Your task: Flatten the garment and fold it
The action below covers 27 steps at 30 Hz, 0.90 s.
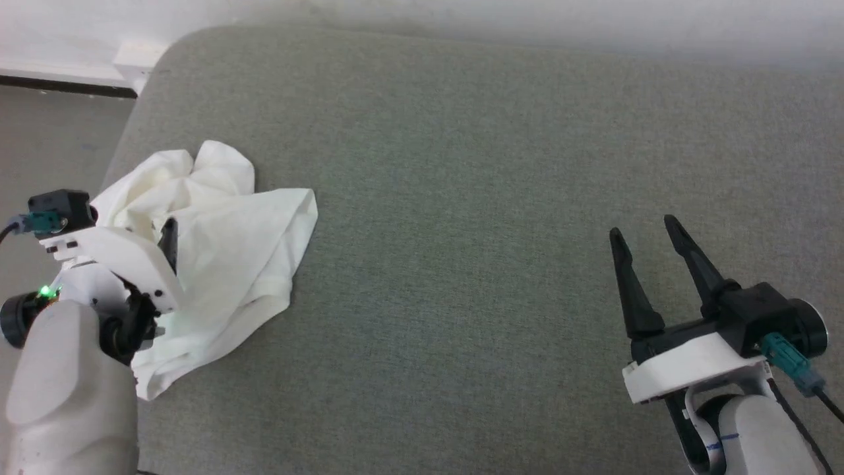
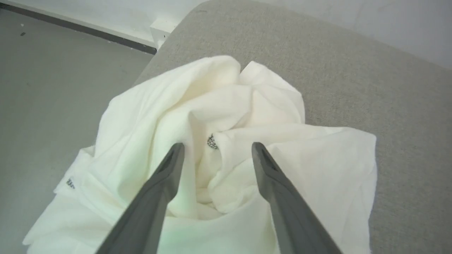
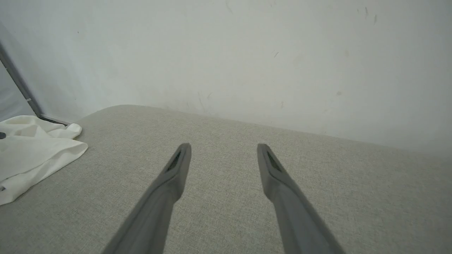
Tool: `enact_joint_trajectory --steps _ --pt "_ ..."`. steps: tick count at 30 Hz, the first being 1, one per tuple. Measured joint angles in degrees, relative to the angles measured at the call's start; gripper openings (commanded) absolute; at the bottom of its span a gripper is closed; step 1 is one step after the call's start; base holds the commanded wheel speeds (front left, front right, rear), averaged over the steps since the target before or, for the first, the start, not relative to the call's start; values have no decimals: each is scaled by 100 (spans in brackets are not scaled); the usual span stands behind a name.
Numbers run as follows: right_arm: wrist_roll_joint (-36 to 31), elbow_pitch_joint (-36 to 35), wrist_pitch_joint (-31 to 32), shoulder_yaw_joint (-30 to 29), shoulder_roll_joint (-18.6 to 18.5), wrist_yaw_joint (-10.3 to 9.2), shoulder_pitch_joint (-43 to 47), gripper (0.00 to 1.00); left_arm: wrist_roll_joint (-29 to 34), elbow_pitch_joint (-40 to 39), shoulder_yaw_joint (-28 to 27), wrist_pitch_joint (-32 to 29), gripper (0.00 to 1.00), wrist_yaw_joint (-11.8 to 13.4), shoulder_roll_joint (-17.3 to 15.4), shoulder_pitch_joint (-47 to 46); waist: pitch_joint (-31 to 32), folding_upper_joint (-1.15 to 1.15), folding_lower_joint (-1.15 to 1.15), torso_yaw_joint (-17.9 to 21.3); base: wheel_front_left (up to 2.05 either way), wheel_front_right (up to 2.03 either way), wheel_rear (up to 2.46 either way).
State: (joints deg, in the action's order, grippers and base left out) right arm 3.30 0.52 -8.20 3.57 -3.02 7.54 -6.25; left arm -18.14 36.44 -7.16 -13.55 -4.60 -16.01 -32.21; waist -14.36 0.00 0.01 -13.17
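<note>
**A:** Entry one. State of the left claw [image 2: 216,147]?

**B:** Spread wide, with nothing between its two dark fingers [image 2: 166,183]. It hangs over the garment [image 2: 317,162], tips pointing into the crumpled middle. I cannot tell whether they touch the cloth.

**A:** Garment condition?

**B:** White, thin, bunched in a heap of loose folds. It is neither flattened nor folded. A small patch of dark zigzag stitching [image 2: 212,142] shows just ahead of the left claw, between its fingertips. A second patch sits on a hem well off to that claw's left. One flatter flap runs out to the claw's right.

**A:** Support?

**B:** A grey-green, fabric-covered bench [image 1: 475,185]. The heap lies near its rounded corner, which shows just beyond the left claw's tips. Grey floor [image 2: 53,91] lies to that claw's left.

**A:** Right claw [image 1: 643,227]?

**B:** Also spread wide and empty, fingers over bare bench cloth. The garment is well apart from it, far off to its left. A pale wall [image 3: 247,53] stands ahead of it, past the bench's far edge.
</note>
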Motion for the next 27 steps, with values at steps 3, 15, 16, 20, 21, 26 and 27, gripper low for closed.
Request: enact_joint_trajectory --steps 3,15,16,20,21,26,27 --pt "30 42 -58 43 1 0 -97 100 -214 452 -41 -457 100 -42 -108 -129 -120 0 0 80 0 0 0" --pt "169 199 -260 141 4 0 -322 100 -610 1561 -20 -1340 0 -141 -570 -653 -469 0 -1 279 0 0 0" --pt "186 221 -275 147 3 0 -327 100 -611 1619 -4 -1341 0 -144 -601 -681 -476 0 0 286 0 0 0" --pt "248 271 -357 177 5 0 -378 100 -623 1824 63 -1204 0 -152 -704 -826 -457 0 -1 292 0 0 0" --pt "277 299 -371 178 5 0 -386 100 -616 1858 87 -1129 0 -151 -739 -861 -439 0 0 290 0 0 0" --pt "383 402 -466 154 7 0 -388 100 -491 1862 234 -541 0 -120 -999 -1198 -312 0 -1 240 0 0 0" --pt "407 423 -491 147 7 0 -387 100 -428 1828 257 -331 0 -59 -1061 -1302 -279 0 0 226 0 0 0"
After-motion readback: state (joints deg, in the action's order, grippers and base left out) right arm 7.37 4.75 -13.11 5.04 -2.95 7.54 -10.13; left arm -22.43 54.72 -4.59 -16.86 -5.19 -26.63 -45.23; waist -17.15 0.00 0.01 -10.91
